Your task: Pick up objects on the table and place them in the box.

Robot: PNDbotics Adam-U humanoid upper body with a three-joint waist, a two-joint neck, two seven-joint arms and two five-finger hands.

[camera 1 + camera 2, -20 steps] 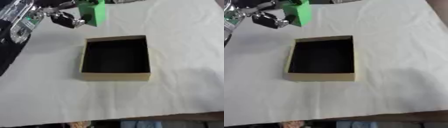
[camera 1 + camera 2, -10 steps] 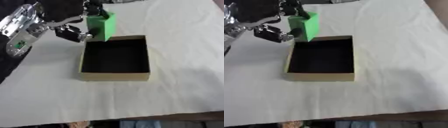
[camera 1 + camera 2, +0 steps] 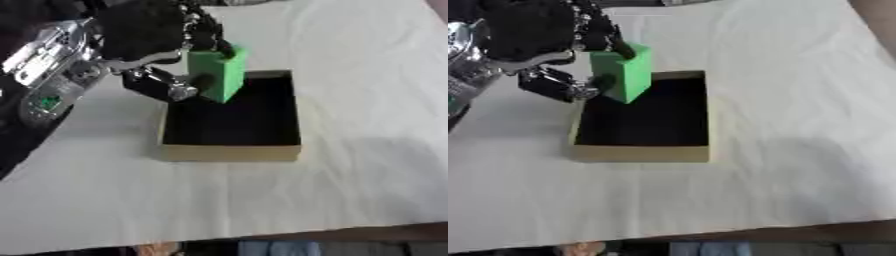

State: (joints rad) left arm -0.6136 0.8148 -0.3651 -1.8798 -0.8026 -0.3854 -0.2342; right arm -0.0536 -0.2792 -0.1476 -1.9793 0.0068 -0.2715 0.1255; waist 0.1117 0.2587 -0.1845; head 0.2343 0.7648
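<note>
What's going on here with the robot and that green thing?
The robot's left hand holds a green block, fingers curled round it, over the far-left corner area of an open tan box with a dark inside. The block hangs above the box's far left rim, not yet set down. The box sits on a white cloth-covered table. The right hand does not show.

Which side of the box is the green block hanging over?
The far left corner of the box; the green block, held by the left hand, overlaps that rim only.
</note>
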